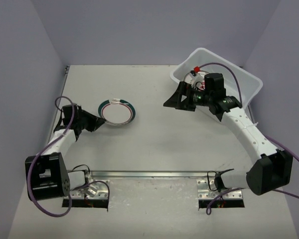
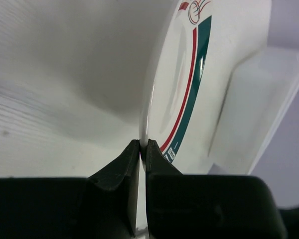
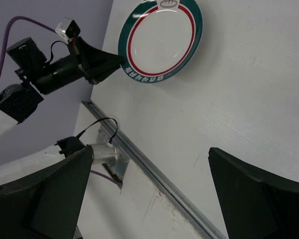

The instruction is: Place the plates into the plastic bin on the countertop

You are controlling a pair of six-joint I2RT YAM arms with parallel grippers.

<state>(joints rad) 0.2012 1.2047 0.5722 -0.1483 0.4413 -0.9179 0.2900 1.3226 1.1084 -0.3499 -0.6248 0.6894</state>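
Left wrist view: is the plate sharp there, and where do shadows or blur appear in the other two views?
Left wrist view: the plate is slightly soft, the left gripper pinching its rim is dark and featureless, and a broad soft shadow lies on the countertop. Right wrist view: the plate is sharp, the right gripper dark and blurred. Top external view: even light, faint shadows only.
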